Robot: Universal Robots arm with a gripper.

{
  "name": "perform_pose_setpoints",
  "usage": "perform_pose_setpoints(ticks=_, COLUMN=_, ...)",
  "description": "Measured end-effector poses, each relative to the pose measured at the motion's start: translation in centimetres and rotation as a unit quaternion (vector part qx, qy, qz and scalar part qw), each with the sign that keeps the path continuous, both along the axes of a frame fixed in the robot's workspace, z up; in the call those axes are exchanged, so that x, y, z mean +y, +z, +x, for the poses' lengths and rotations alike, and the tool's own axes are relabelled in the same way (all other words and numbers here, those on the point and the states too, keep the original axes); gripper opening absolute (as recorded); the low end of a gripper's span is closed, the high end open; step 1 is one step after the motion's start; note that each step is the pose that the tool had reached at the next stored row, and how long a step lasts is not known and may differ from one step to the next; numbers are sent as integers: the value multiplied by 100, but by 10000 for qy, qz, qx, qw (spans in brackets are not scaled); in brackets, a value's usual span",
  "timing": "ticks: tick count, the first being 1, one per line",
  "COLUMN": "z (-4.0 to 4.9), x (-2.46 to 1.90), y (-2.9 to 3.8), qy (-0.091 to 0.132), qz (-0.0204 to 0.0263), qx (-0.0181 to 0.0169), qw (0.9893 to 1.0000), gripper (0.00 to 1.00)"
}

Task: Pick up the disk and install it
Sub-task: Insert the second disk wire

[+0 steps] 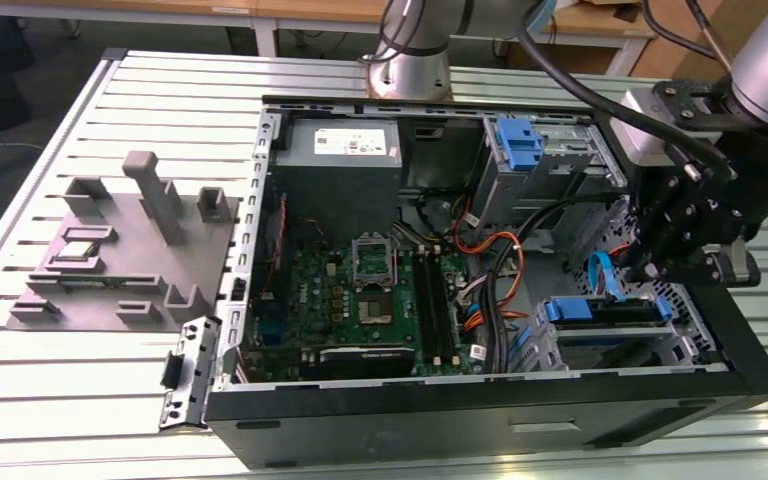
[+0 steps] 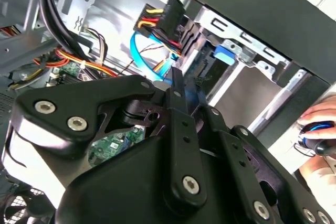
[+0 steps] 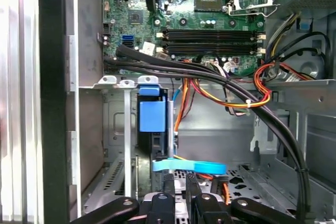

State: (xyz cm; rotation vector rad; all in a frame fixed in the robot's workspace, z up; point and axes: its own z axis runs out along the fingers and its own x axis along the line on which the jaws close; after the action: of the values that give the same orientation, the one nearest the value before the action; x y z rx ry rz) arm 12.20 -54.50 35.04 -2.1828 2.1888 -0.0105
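claw (image 3: 181,192): fingers nearly together, holding nothing, hovering just beside the bay
disk (image 3: 152,121): seated in the bay (image 1: 611,330), blue rail showing, blue cable (image 3: 189,166) at its end
case (image 1: 491,420): open, motherboard (image 1: 357,300) well apart

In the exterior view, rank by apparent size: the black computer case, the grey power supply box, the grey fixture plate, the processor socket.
1. computer case
2. grey fixture plate; nearness may flatter it
3. power supply box
4. processor socket
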Motion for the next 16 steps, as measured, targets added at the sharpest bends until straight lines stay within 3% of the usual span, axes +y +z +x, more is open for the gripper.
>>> perform_pose_setpoints(ticks=5, z=0, x=92, y=0, qy=0, qz=0, qx=0, qw=10000, gripper=23)
perform_pose_setpoints(ticks=12, z=0, x=260, y=-1, qy=0, qz=5, qx=0, qw=10000, gripper=23)
perform_pose_setpoints(ticks=16, z=0, x=317, y=-1, qy=0, qz=8, qx=0, qw=10000, gripper=23)
